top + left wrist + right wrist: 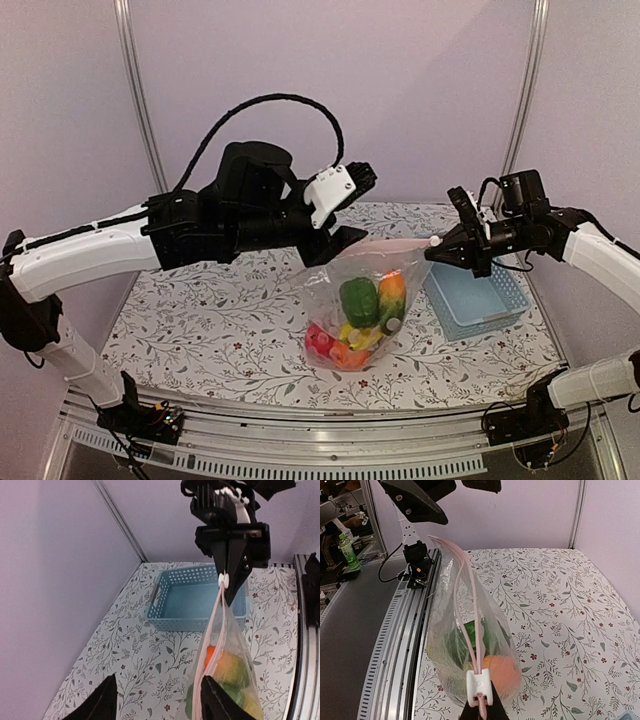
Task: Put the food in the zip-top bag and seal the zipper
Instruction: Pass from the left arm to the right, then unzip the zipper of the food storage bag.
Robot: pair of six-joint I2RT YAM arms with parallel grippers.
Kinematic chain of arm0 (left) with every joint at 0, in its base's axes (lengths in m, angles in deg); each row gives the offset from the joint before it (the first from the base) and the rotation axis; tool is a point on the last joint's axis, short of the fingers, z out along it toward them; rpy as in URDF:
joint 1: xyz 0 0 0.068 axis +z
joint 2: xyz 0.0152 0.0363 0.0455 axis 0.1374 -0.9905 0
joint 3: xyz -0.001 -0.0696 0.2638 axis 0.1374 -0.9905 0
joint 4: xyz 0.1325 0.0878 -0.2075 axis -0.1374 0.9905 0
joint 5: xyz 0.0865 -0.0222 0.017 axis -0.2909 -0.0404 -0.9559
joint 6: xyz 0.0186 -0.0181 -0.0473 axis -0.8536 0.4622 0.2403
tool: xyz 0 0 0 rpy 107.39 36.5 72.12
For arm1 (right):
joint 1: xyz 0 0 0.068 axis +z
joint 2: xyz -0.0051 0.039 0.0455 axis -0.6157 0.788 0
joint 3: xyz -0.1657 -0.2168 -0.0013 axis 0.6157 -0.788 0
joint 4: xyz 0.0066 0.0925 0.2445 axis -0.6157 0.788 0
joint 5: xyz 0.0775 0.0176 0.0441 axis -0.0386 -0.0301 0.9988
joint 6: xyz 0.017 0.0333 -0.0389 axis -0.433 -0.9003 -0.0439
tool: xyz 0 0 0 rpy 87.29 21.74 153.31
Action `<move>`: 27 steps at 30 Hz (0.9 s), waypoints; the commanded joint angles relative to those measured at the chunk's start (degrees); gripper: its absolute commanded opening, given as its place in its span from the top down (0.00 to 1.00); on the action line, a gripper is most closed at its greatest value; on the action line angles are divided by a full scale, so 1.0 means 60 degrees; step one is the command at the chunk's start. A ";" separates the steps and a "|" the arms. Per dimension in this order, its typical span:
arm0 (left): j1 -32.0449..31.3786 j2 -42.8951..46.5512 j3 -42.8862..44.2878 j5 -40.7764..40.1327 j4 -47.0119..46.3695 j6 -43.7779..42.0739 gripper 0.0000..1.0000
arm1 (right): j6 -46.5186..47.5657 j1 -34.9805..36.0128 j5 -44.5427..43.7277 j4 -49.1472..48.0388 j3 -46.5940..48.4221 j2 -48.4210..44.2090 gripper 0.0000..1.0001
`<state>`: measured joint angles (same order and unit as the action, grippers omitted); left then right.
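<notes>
The clear zip-top bag [365,300] stands on the table mid-scene with the food inside: a green pepper [359,300], an orange-green piece [392,288], red-pink fruit [320,340] and a yellow banana [365,338]. Its pink zipper [395,243] stretches along the raised mouth. My right gripper [447,245] is shut on the zipper's end, just behind the white slider [480,687]. My left gripper [358,207] is open at the bag's other end. In the left wrist view its right finger [215,700] sits beside the zipper [212,625]. The two pink strips run close together.
A light blue slatted basket [480,295] stands on the flowered tablecloth right of the bag, under my right arm; it also shows in the left wrist view [175,605]. A metal rail [330,420] runs along the table's near edge.
</notes>
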<state>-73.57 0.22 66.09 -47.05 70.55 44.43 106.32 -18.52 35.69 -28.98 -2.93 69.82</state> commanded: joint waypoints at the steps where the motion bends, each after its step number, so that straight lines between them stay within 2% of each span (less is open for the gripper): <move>1: -0.0095 -0.0819 0.0847 0.2030 -0.1319 0.0915 0.44 | -0.0099 0.0389 -0.0768 0.0441 0.0548 -0.0306 1.00; 6: -0.0086 -0.2055 0.2064 0.3237 -0.1150 0.1699 0.50 | -0.0055 0.0670 -0.1263 0.0575 0.0582 -0.0484 1.00; 10: -0.0100 -0.2552 0.2429 0.3724 -0.1098 0.2306 0.51 | -0.0101 0.0712 -0.1291 0.0765 0.0683 -0.0472 1.00; 19: -0.0159 -0.3097 0.2574 0.3542 -0.1237 0.2689 0.64 | -0.0192 0.0723 -0.1348 0.0746 0.0647 -0.0486 1.00; 27: -0.0166 -0.3783 0.3346 0.3486 -0.0699 0.2460 0.69 | -0.0179 0.0727 -0.1394 0.0782 0.0592 -0.0541 1.00</move>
<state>-73.96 -20.06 83.75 -26.31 63.84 59.68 105.91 -14.67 27.84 -25.52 -0.35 67.94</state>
